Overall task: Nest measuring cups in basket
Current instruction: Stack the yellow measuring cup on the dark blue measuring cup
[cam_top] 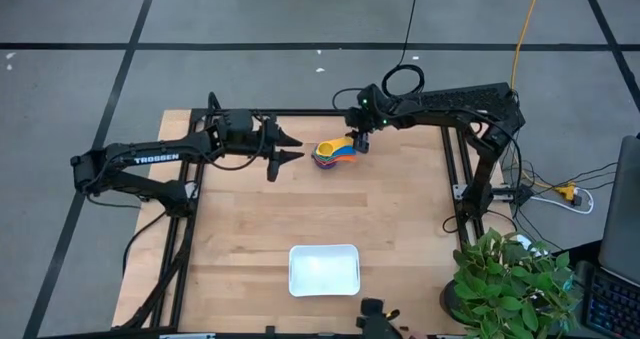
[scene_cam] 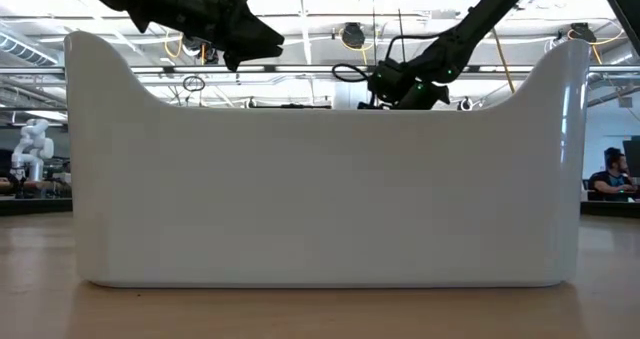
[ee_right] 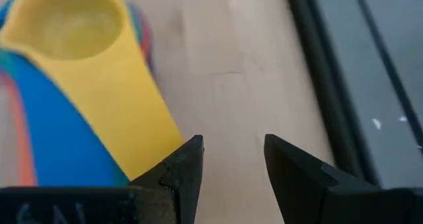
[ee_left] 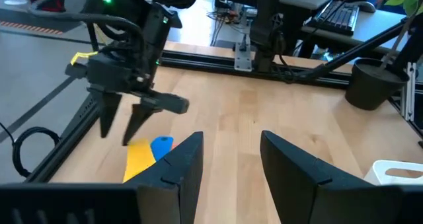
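The measuring cups (cam_top: 335, 156) sit nested in one stack on the table's far middle, the yellow one (ee_right: 66, 26) on top over blue, orange and red ones. Their flat handles fan out toward my right gripper (ee_right: 232, 154). That gripper is open and points down just above the handle ends (ee_left: 139, 159); only bare wood shows between its fingertips. My left gripper (cam_top: 297, 147) is open and hovers level, a little to the left of the stack. The white basket (cam_top: 324, 269) rests on its flat bottom near the table's near edge. My right gripper has one finger (ee_right: 188, 164) over the free end of the yellow cup's handle (ee_right: 155, 141), coming from above. Whether that finger touches the handle, I cannot tell. Nothing lies between the two fingers.
Black frame rails (cam_top: 455, 179) run along the table's left, right and far sides. A potted plant (cam_top: 510, 274) stands on the near right corner. Bare wood lies between the stack and the basket. In the low view the basket's wall (scene_cam: 320, 179) hides the cups.
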Tool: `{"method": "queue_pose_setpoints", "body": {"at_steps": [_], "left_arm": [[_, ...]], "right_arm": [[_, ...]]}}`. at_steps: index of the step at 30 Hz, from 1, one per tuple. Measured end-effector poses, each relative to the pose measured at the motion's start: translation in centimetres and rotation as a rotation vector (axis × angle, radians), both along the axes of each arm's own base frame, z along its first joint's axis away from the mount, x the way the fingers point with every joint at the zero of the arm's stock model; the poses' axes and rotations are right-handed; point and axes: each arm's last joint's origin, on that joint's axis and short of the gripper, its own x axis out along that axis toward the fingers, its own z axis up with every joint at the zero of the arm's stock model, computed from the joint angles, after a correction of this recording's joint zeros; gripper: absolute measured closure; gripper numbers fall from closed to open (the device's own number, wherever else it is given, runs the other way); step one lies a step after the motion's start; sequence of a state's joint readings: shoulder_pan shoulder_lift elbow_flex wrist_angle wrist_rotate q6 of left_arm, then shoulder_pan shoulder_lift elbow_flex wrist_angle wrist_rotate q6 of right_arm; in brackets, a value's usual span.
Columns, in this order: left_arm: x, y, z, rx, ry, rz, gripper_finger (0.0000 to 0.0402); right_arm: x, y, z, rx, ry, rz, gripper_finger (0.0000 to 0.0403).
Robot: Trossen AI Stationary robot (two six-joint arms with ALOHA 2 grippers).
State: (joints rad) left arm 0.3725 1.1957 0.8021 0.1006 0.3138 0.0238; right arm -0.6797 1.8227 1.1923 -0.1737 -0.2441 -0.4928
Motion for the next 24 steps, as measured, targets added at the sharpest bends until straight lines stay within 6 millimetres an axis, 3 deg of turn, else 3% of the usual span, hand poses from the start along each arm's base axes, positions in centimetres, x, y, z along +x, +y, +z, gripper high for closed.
{"method": "queue_pose_setpoints", "body": {"at_steps": [14,24], "left_arm": [[0.0,0.0,-0.1,0.000,0.009,0.000,0.0250],[0.0,0.0,-0.1,-0.001,0.008,-0.001,0.0250]], "right_arm": [[0.4,1.6,-0.3,0.057,0.056,0.057,0.0248],[-0.6,2.3,4.0,-0.010,-0.033,0.006,0.0248]]}}
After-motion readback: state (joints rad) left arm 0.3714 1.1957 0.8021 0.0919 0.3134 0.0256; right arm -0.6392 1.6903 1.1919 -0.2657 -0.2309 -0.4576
